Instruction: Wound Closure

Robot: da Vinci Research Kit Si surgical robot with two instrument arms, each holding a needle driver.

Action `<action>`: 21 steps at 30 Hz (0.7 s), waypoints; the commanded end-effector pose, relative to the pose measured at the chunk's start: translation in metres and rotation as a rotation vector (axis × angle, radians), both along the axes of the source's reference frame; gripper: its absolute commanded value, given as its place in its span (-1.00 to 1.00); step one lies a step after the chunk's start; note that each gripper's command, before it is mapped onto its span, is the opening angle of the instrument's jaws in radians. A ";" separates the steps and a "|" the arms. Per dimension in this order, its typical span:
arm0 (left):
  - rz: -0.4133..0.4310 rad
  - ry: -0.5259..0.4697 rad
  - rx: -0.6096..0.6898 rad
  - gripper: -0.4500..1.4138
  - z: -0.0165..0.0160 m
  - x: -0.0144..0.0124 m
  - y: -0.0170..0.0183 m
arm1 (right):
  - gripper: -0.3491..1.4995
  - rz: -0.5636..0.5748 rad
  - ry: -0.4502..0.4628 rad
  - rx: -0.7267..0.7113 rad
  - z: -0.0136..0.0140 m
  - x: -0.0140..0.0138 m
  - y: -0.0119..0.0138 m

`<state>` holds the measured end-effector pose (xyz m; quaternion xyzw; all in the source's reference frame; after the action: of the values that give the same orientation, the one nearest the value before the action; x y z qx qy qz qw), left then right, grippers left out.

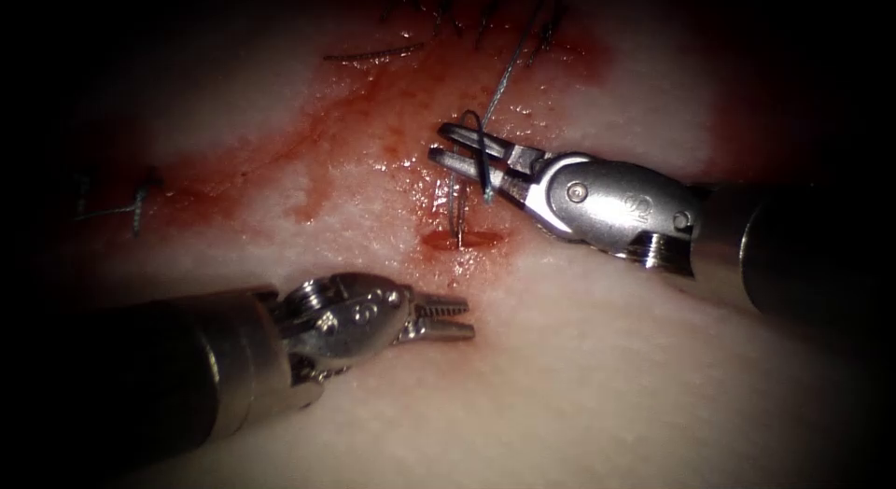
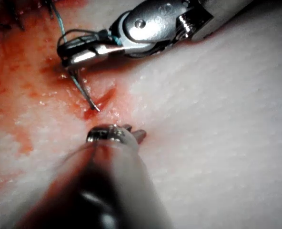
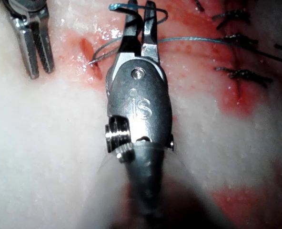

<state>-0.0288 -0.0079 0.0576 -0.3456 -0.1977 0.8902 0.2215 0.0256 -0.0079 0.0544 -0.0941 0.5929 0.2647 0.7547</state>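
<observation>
Right tool (image 1: 448, 144) comes in from three o'clock with its jaws a little apart, and the thread (image 1: 504, 78) is looped around them. It may be pinching the thread, but I cannot tell for sure. From the loop the thread runs up toward twelve o'clock to the stitches (image 1: 485, 18), and another strand drops toward six o'clock into a small red cut (image 1: 464, 238) in the tissue (image 1: 607, 377). Left tool (image 1: 462, 319) lies at seven o'clock from that cut, jaws a little open, holding nothing. Red fluid (image 1: 364, 134) stains the tissue around the cut.
</observation>
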 end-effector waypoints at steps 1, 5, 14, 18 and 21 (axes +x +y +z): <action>0.002 -0.002 0.000 -0.17 0.0008 -0.0007 -0.0003 | -1.00 0.011 0.004 0.014 0.0005 0.0010 -0.0002; 0.007 -0.009 0.007 -0.19 0.0011 -0.0009 -0.0009 | -1.00 0.024 0.020 0.059 0.0003 0.0010 0.0001; 0.012 -0.005 0.012 -0.21 0.0018 -0.0004 -0.0015 | -1.00 0.039 0.024 0.202 0.0004 0.0012 -0.0001; 0.012 -0.004 0.015 -0.21 0.0021 -0.0004 -0.0017 | -1.00 0.045 0.018 0.254 0.0005 0.0014 -0.0001; 0.011 -0.001 0.019 -0.22 0.0022 -0.0003 -0.0017 | -1.00 0.041 0.028 0.291 0.0005 0.0016 0.0000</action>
<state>-0.0285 -0.0094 0.0592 -0.3431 -0.2079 0.8894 0.2193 0.0263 -0.0078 0.0544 0.0087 0.5558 0.3667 0.7460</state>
